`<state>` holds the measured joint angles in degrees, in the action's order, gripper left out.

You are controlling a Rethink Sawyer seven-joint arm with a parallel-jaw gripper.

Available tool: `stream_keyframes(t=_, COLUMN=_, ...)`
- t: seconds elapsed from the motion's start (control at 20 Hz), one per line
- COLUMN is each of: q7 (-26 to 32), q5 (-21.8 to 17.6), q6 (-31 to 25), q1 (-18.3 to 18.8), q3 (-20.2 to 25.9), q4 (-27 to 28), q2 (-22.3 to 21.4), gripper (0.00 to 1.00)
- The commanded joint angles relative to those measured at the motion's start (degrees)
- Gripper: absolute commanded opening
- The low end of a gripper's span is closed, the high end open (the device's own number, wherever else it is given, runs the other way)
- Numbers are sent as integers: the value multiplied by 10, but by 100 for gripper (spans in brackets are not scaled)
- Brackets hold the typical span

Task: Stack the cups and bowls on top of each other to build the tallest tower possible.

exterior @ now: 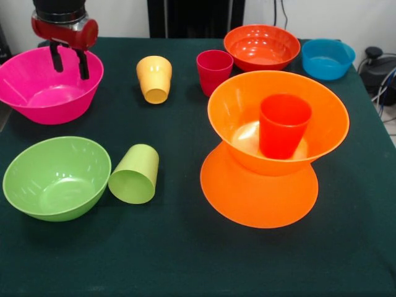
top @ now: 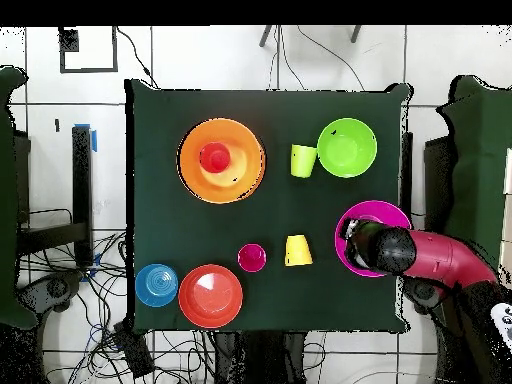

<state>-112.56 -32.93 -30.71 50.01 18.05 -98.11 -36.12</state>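
Gripper (exterior: 69,63) hangs open over the pink bowl (exterior: 37,93), at 10 o'clock from the tower (exterior: 272,148). A thin rim pinch could slip, tipping the bowl.

A dark green cloth (exterior: 154,260) covers the table, smooth and flat; in the overhead view it fills the middle as a near square; around it lies a white tiled floor (top: 250,70) with dark grout lines; a black square frame (top: 87,49) lies on the floor at 11 o'clock from the cloth; tangled black cables (top: 75,290) spread at 8 o'clock and along the bottom edge; a blue strip (top: 94,140) sits just beside the cloth at 9 o'clock; in the front view a dark device (exterior: 378,69) stands beyond the table at 2 o'clock.
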Motion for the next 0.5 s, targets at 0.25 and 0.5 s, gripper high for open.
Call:
stream_keyframes(t=0.25, q7=44, q5=14, q6=-9, q1=-7, q3=61, q4=-30, q2=9, gripper=100)
stream_keyframes(t=0.5, q7=32, q5=15, q6=2, q1=-7, q3=65, q4=-40, q2=7, gripper=100)
